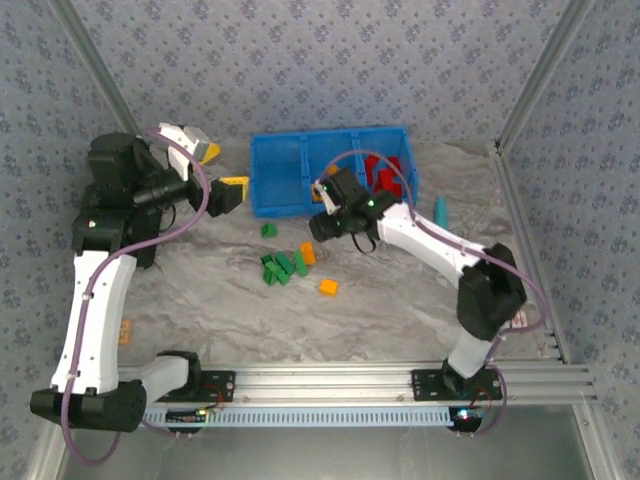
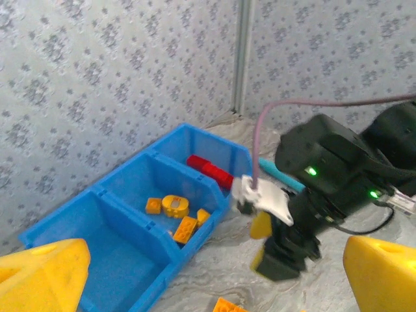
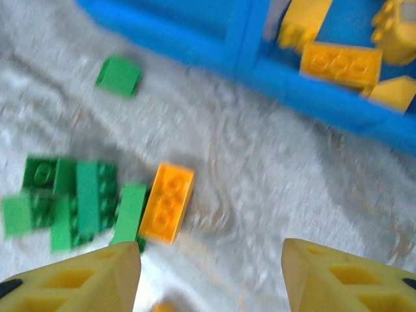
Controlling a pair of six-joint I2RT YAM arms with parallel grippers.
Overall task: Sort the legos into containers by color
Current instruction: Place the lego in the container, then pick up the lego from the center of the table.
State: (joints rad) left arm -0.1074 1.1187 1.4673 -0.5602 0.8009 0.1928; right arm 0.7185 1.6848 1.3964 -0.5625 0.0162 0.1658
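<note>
Just ahead of the spread right jaws lies an orange lego (image 3: pixel 166 201).

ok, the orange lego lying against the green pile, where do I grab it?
Probably by its two short ends, coming straight down. The orange lego lies flat, hollow side up, and one long side sits against a green lego, so no finger fits there. Both short ends look free. The open right gripper would need turning to line up.

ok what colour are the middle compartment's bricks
Orange-yellow; the bricks show best in the left wrist view.
</note>
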